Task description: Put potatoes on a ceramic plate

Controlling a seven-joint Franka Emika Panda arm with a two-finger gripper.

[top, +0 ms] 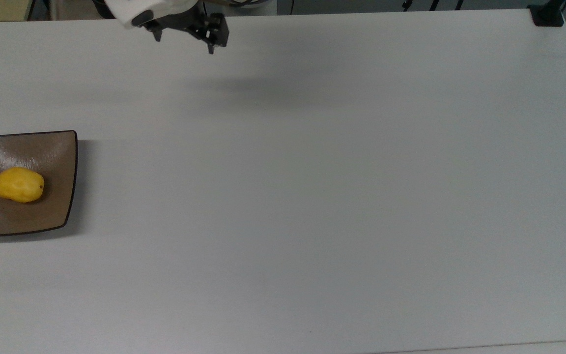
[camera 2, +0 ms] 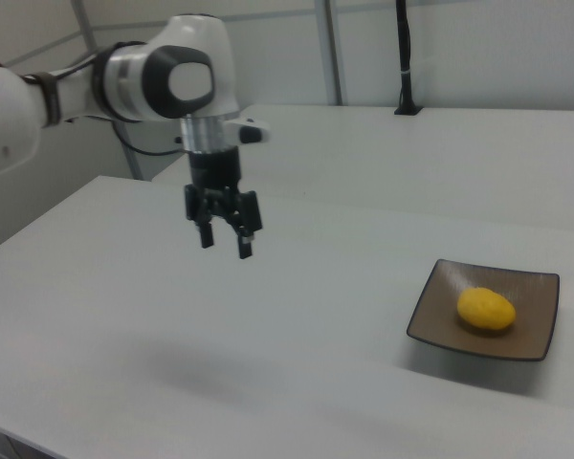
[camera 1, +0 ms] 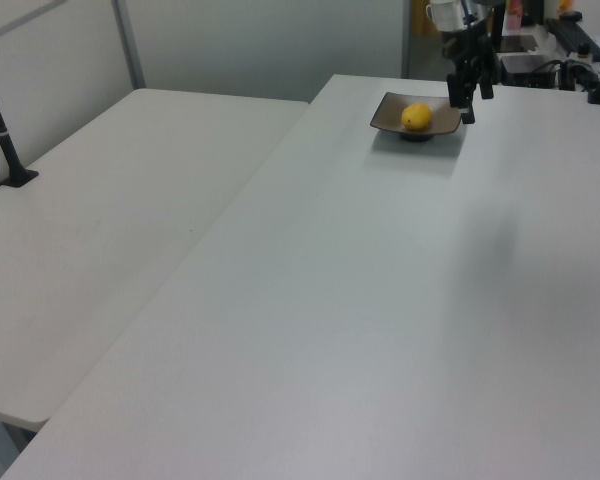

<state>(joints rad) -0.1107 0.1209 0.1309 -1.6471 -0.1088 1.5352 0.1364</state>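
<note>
A yellow potato (top: 18, 185) (camera 1: 415, 117) (camera 2: 486, 309) lies on the brown square ceramic plate (top: 52, 216) (camera 1: 386, 111) (camera 2: 436, 308) at the top view's left edge. My gripper (top: 189, 38) (camera 1: 459, 98) (camera 2: 226, 242) hangs open and empty high above the white table, well away from the plate, near the top view's upper edge. In the right view the gripper is far to the left of the plate, its two dark fingers pointing down with a gap between them.
The white table (top: 312, 196) stretches wide to the top view's right. A black clamp base (top: 547, 17) sits at its top right corner. A second white table (camera 1: 110, 220) adjoins on the left view's left, with a black post (camera 1: 2, 135).
</note>
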